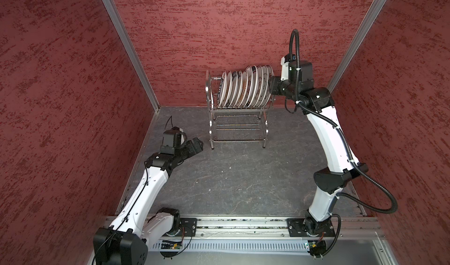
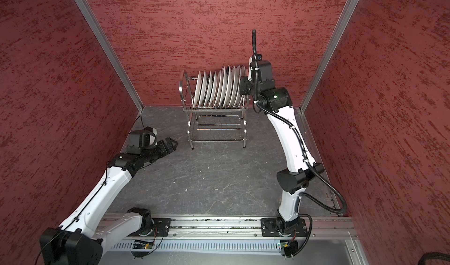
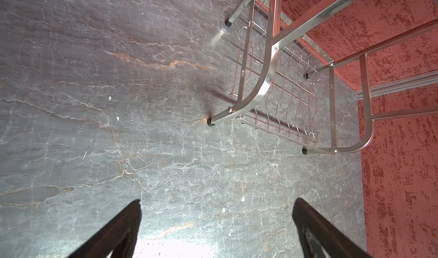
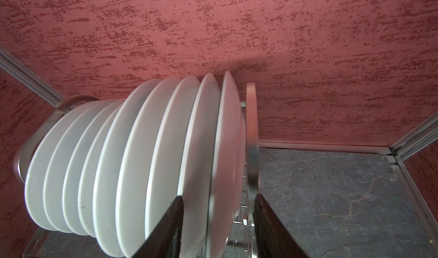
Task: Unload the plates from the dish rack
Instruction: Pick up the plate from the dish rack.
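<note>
Several white plates [image 1: 243,88] [image 2: 219,88] stand on edge, packed in a row, on the upper tier of the steel wire dish rack [image 1: 238,129] [image 2: 219,129] by the back wall. My right gripper [image 1: 271,86] [image 2: 243,86] is at the row's right end. In the right wrist view its open jaws [image 4: 216,195] straddle the two end plates [image 4: 227,150], with the rack's arched end frame [image 4: 251,126] by one finger; a gap shows beside the plates. My left gripper [image 1: 197,144] [image 2: 173,144] [image 3: 216,200] hangs open and empty over the floor, left of the rack's legs [image 3: 267,79].
Red textured walls close in the back and both sides, with metal corner posts [image 1: 126,44]. The rack's lower tier [image 1: 237,127] holds nothing. A grey stone-patterned floor [image 1: 231,178] spreads between the arms, and a rail [image 1: 243,227] runs along the front edge.
</note>
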